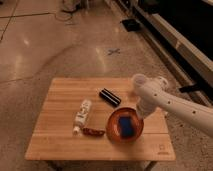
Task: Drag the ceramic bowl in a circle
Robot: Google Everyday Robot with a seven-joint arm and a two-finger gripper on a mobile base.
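The ceramic bowl (114,131), orange-red, wide and shallow, sits on the wooden table (65,145) right of the middle, toward the front. A blue object (126,125) lies inside it. My white arm (175,106) reaches in from the right and bends down to the bowl. My gripper (142,113) is at the bowl's right rim, at its far side. Whether it grips the rim is hidden by the arm.
A small white cup (138,80) stands at the back right, just behind my arm. A black rectangular object (109,96), a white bottle (82,113) lying down and a small red-brown item (93,132) lie left of the bowl.
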